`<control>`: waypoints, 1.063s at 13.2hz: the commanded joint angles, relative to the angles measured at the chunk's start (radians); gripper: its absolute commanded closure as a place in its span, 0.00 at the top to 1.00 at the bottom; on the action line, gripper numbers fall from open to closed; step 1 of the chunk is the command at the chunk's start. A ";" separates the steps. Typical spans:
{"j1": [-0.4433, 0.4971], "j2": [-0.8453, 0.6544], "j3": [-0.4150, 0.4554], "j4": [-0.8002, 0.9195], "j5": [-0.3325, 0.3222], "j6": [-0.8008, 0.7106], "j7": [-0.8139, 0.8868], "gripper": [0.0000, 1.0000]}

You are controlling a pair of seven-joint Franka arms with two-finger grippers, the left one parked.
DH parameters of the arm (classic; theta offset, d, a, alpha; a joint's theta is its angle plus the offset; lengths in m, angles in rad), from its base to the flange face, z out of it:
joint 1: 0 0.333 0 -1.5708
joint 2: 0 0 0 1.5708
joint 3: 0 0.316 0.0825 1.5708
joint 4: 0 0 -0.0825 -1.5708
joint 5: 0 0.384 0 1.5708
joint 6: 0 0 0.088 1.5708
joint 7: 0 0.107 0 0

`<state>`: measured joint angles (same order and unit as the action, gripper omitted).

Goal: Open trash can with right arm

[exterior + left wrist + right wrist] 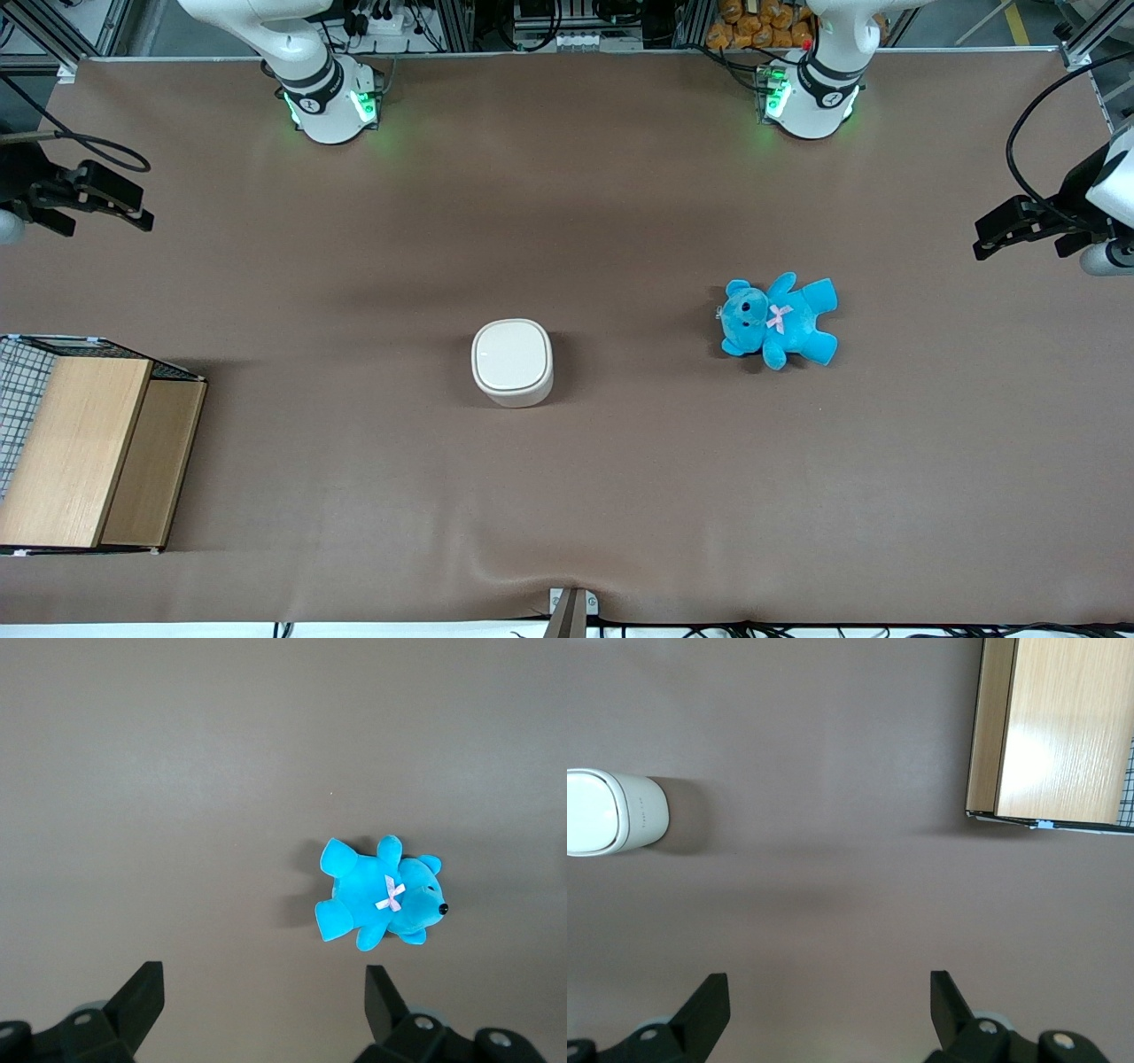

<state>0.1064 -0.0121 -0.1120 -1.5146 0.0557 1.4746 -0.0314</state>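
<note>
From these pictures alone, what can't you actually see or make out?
- Trash can: lid shut, so its inside is hidden; the right wrist view cuts it off at the edge.
- Wooden box: cut off by the edge in the front view.
- Right arm's end effector, open above bare table: its arm mostly lies outside the front view.
- Small print on the trash can's side: too small.

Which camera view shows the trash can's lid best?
The front view: the whole trash can shows, lid shut, far from the open right gripper. The right wrist view cuts it at the edge. The left wrist view shows only the teddy.
</note>
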 commanded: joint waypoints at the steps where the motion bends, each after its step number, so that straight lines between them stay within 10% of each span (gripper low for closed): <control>1: -0.010 -0.040 0.005 -0.041 -0.005 0.004 -0.012 1.00; 9: 0.027 -0.019 0.012 -0.030 -0.007 0.016 0.007 1.00; 14: 0.293 0.121 0.018 -0.029 0.003 0.140 0.298 1.00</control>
<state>0.2999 0.0457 -0.0867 -1.5509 0.0577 1.5683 0.1748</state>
